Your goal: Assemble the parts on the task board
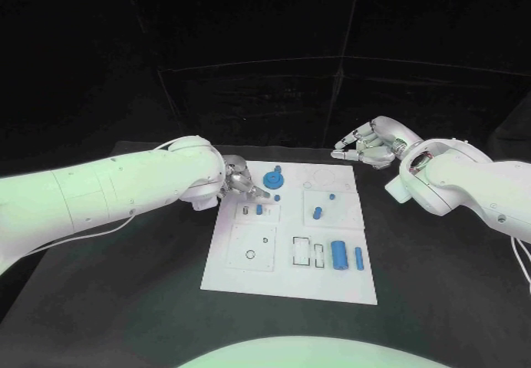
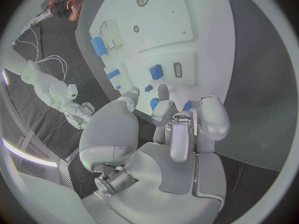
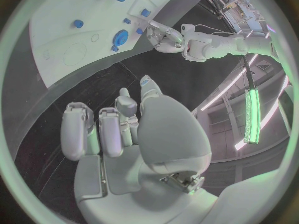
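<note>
no writing or label is showing anywhere that i can read. from the head view, the task board (image 1: 290, 270) is lying in the middle of the black table (image 1: 133, 307), with blue parts scattered on it: a round flat part (image 1: 273, 181) near the far edge, a small part (image 1: 317, 213) in the middle, a fat cylinder (image 1: 340, 255) and a thin peg (image 1: 358, 258) lying side by side near the right edge. the left hand (image 1: 237, 182) is reaching over the board's far left corner, fingertips pointing down next to a small blue peg (image 1: 259, 208) — whether it is pinching something i cannot tell, the arm is covering much of it. the right hand (image 1: 371, 144) is hanging just past the board's far right corner, fingers loosely curled and apart, holding nothing.

from the left wrist view, the left hand (image 2: 177, 127) is hovering over the board (image 2: 206, 35), fingers (image 2: 164, 97) extending toward small blue pieces (image 2: 156, 71); the contact is hard to make out.

from the right wrist view, the right hand (image 3: 121, 122) is sitting off the board (image 3: 62, 40) over the table, fingers half bent, empty — the round part (image 3: 120, 37) is lying well apart from it.
</note>
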`<state>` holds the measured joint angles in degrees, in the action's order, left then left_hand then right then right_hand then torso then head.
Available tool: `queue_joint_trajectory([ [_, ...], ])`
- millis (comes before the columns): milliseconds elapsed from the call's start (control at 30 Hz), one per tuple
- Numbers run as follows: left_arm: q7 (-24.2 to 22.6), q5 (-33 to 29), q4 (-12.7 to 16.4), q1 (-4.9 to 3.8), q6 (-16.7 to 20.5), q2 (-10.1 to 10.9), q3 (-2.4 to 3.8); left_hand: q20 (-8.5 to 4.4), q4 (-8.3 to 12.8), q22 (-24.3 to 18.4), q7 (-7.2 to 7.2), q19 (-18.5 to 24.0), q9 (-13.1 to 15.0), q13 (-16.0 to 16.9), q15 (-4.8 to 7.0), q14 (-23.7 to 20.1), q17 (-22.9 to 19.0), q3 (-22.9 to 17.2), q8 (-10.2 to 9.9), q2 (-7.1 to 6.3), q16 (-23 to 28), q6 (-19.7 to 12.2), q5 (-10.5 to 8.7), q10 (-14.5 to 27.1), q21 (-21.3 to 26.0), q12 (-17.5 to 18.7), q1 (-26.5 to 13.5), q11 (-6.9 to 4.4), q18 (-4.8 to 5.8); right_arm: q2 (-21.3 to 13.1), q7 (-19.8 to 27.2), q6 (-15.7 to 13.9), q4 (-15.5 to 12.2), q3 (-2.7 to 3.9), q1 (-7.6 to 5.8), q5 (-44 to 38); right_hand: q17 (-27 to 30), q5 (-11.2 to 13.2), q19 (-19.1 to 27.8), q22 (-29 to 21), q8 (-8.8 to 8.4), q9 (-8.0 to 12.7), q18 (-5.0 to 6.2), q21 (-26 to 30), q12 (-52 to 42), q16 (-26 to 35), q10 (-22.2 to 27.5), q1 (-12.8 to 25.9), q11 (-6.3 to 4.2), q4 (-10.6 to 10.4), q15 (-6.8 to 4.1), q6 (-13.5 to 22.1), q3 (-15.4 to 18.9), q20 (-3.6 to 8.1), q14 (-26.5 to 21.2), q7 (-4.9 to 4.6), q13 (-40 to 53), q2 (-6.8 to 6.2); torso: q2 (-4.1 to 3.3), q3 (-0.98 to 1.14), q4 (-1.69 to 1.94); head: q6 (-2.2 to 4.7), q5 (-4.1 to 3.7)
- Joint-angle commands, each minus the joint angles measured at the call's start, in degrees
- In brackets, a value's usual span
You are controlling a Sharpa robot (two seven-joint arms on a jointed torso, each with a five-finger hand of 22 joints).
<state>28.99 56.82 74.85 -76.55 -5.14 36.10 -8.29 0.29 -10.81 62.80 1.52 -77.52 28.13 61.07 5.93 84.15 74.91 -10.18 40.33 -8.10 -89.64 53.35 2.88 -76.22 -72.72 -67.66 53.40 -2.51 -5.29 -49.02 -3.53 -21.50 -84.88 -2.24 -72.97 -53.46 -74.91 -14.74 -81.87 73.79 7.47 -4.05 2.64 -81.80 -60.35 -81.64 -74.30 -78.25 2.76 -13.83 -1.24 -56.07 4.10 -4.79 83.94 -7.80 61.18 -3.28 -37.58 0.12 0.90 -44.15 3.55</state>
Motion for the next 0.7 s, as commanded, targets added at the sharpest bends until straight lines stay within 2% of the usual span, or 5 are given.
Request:
queue_joint_trajectory([
  [33, -0.51, -0.98, -0.47, -1.68, -6.44, 0.41, 0.39, 0.84, 0.21, -5.41, 1.37, 3.02, -1.26, -5.27, -1.18, 5.17, 12.72, 1.05, -2.25, 1.57, 1.00, -2.75, -0.09, 4.01, 4.08, 4.70, 3.17, 1.42, -1.28, 0.14, 0.18, 0.32, 0.23, 0.04, -0.12, -0.15, -0.59, 0.29, 0.39, -0.08, 0.39, 0.08, 0.94, 0.20, 0.12, 0.24, 0.32, 0.69, 0.10, 0.06, -0.23, 0.51, 0.37, 0.08, 3.12, -0.04, 0.00, 0.02, 0.01, 0.06, 0.08, 0.17, -0.12],
  [200, -0.56, -1.14, -4.95, -4.28, -11.18, -0.72, 0.72, 1.99, -0.73, -6.59, 2.57, 3.57, -3.23, -7.03, -2.14, 5.00, 12.12, 3.37, -4.57, 3.47, 1.38, -3.85, -0.14, 5.43, 5.42, 6.00, 5.58, 2.50, -1.57, 0.47, 0.16, 0.31, 0.56, 0.04, -0.12, -0.15, -0.58, 0.25, 0.38, -0.07, 0.40, 0.08, 0.94, 0.20, 0.11, 0.24, 0.32, 0.68, 0.10, 0.07, -0.23, 0.51, 0.39, 0.08, 3.13, -0.04, 0.00, 0.04, -0.08, 0.14, 0.02, 0.63, -0.10],
  [333, -0.60, -0.26, -9.45, -5.16, -12.94, -2.57, 0.73, 2.21, -1.31, -5.53, 2.60, 2.82, -3.87, -6.39, -2.23, 5.23, 12.81, 4.79, -4.87, 4.27, 0.96, -3.23, -0.13, 4.86, 4.79, 5.18, 6.50, 2.45, -1.48, 0.72, 0.14, 0.39, 0.70, 0.04, -0.12, -0.15, -0.55, 0.12, 0.37, -0.06, 0.42, 0.08, 0.94, 0.20, 0.13, 0.26, 0.33, 0.62, 0.09, 0.08, -0.24, 0.51, 0.44, 0.08, 3.12, -0.03, -0.02, 0.10, -0.25, 0.09, -0.06, 0.73, -0.04],
  [500, -1.05, 0.27, -14.38, -5.28, -13.52, -4.93, 0.54, 2.19, -2.79, -4.29, 2.34, 1.93, -4.49, -5.41, -2.06, 5.50, 13.75, 6.77, -4.99, 5.32, 0.41, -2.14, -0.17, 3.88, 3.99, 4.05, 6.43, 2.23, -1.28, 1.01, 0.13, 0.56, 0.82, 0.03, -0.12, -0.15, -0.67, -2.11, 0.33, -0.05, 0.59, 0.07, 0.94, 0.22, -0.01, 0.23, 0.32, 0.01, 0.03, 0.23, -0.29, 0.55, 1.00, 0.12, 3.16, 0.00, 0.07, 0.65, -0.46, -0.09, 0.07, 0.77, -0.15],
  [700, -1.65, 0.47, -18.38, -4.56, -13.81, -6.88, -0.27, 2.05, -4.17, -3.72, 2.20, 1.53, -5.00, -5.18, -1.94, 5.58, 14.03, 8.75, -5.25, 5.48, 0.24, -1.61, -0.20, 3.57, 3.67, 3.72, 6.29, 2.08, -1.18, 1.29, 0.19, 0.79, 0.98, 0.03, -0.11, -0.15, -0.65, -2.30, 0.32, -0.04, 0.61, 0.07, 0.93, 0.22, 0.01, 0.25, 0.34, -0.05, 0.03, 0.24, -0.29, 0.56, 1.07, 0.13, 3.16, 0.00, 0.05, 0.71, -0.46, -0.06, 0.10, 0.66, -0.24],
])
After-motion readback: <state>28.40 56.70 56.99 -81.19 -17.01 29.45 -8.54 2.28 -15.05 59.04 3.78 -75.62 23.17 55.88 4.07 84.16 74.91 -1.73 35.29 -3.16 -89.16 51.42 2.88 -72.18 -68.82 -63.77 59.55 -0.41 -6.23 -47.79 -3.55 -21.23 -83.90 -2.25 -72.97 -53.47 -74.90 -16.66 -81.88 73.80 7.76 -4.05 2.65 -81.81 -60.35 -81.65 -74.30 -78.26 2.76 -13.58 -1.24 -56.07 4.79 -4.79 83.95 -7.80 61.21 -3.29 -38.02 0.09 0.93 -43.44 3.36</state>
